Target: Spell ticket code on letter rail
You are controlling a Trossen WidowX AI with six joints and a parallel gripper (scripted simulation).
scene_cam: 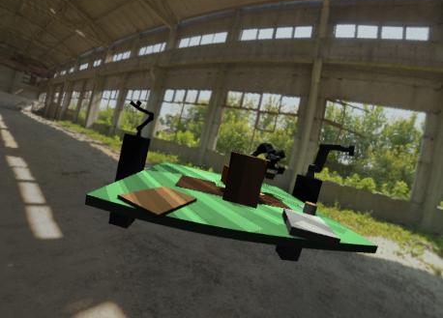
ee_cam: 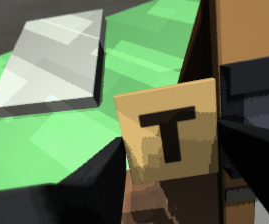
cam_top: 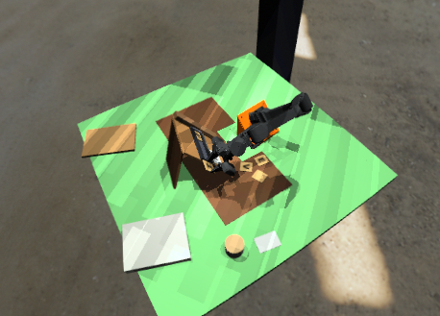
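Note:
My gripper is shut on a tan tile marked T, one finger at each side edge. The T looks upright in the wrist view. The tile is beside the near end of the dark rail on the tilted brown board. A gap or contact between them cannot be told. One tile sits in the rail; its letter is unreadable. Loose tiles lie on the brown mat. A small white card, possibly the ticket, shows no readable print.
On the green counter stand a pale slab, a round tan-topped piece and a flat wooden panel. An orange block is under the arm. The board stands tall beside the gripper.

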